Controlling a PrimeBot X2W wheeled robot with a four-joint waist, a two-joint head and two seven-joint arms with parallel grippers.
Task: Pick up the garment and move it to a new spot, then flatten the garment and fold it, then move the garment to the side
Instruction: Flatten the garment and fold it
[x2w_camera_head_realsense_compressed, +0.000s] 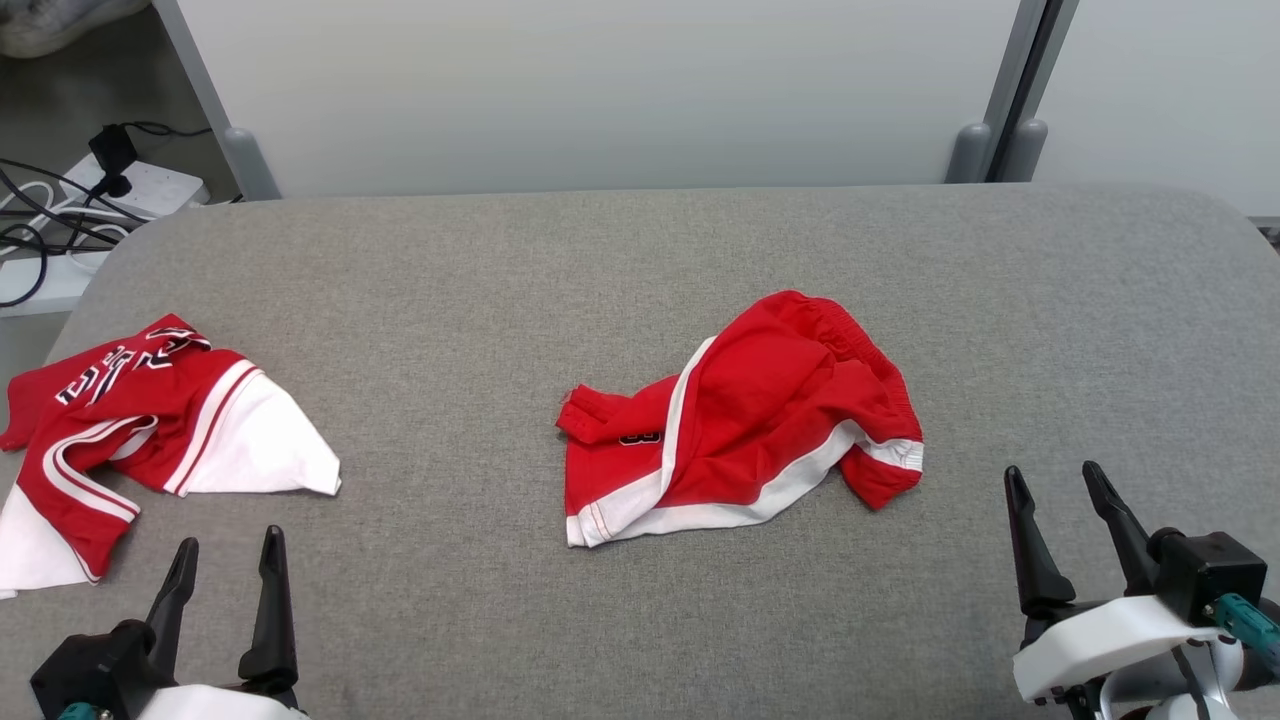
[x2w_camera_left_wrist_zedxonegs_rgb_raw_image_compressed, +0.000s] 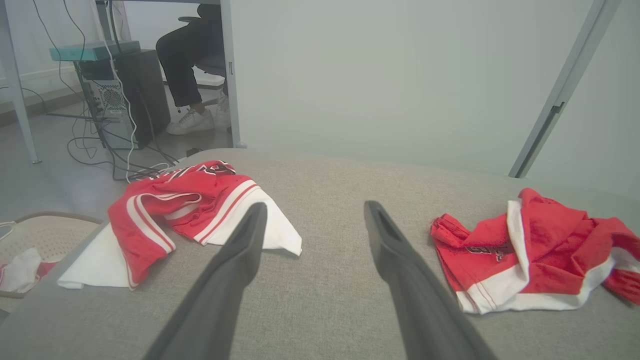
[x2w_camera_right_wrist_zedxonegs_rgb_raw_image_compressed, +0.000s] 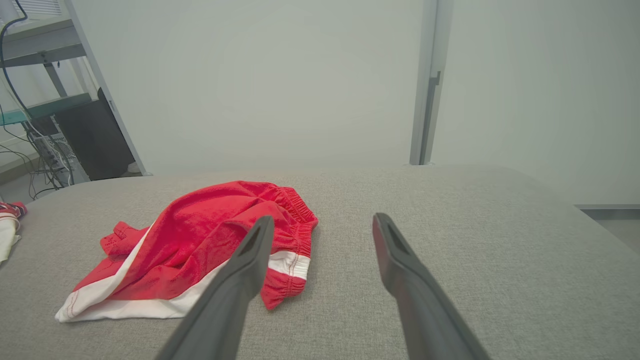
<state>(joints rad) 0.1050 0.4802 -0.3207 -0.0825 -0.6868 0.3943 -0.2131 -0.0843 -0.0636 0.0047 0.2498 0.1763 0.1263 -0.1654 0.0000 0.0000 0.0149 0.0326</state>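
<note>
Shorts (x2w_camera_head_realsense_compressed: 740, 420) in red are pictured crumpled at the middle of the grey table (x2w_camera_head_realsense_compressed: 640, 260), apart from the left gripper (x2w_camera_head_realsense_compressed: 230, 545) and right gripper (x2w_camera_head_realsense_compressed: 1050, 472), both wide-jawed and empty; the waistband (x2w_camera_head_realsense_compressed: 850, 325) is probably best pinched first.

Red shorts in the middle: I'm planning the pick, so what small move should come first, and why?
Probably ease the right gripper forward and leftward toward the near right corner of the red shorts. They lie crumpled and untouched on the grey table, both grippers are open and empty, and the right one sits closer than the left gripper.
</note>
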